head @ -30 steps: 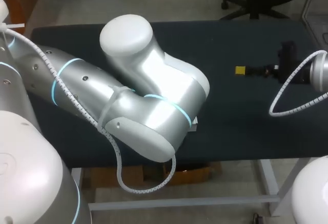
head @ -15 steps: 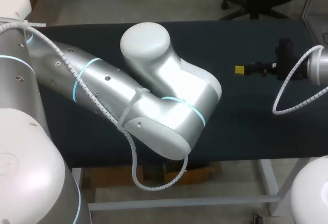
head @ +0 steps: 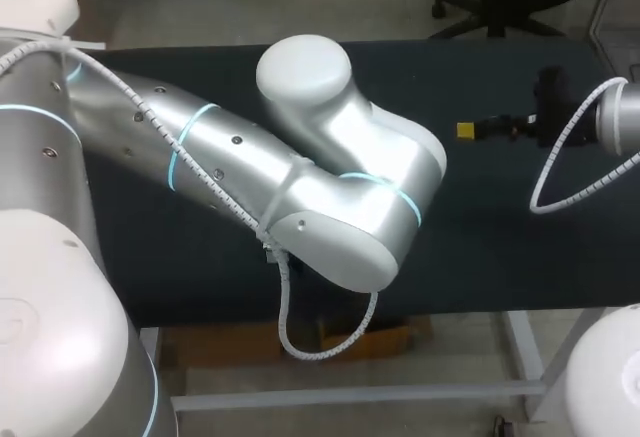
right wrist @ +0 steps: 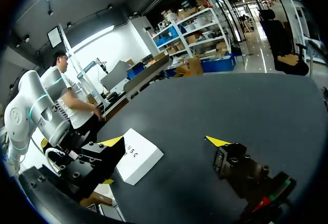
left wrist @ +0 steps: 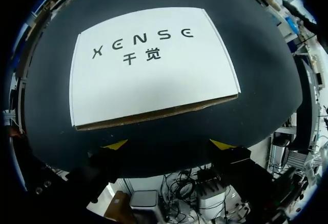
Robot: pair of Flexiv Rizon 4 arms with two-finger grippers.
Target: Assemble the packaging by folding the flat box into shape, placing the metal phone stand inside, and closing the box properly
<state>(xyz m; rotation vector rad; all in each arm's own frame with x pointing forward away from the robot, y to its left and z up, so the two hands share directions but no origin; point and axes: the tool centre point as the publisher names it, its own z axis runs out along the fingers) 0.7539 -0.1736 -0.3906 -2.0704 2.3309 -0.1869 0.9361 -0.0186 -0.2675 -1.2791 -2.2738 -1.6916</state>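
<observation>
A flat white box [left wrist: 154, 65] with dark print lies on the black table, just ahead of my left gripper [left wrist: 168, 144], whose yellow-tipped fingers stand open and apart from it, nothing between them. The box's brown cardboard edge faces the fingers. In the head view my left arm [head: 300, 177] covers the box and its own gripper. My right gripper [head: 467, 132] hovers open at the table's right side. From the right wrist, the box [right wrist: 139, 155] lies on the table ahead of the open gripper [right wrist: 164, 141], beyond one finger. No metal phone stand shows in any view.
The dark table top [head: 500, 227] stretches bare between the two arms. Its front edge [left wrist: 169, 170] runs right under my left gripper's fingers. My left arm [right wrist: 31, 111] rises beside the box in the right wrist view.
My left arm has swung rightward and farther over the table's middle. The right gripper has drifted slightly toward the back, still open.
</observation>
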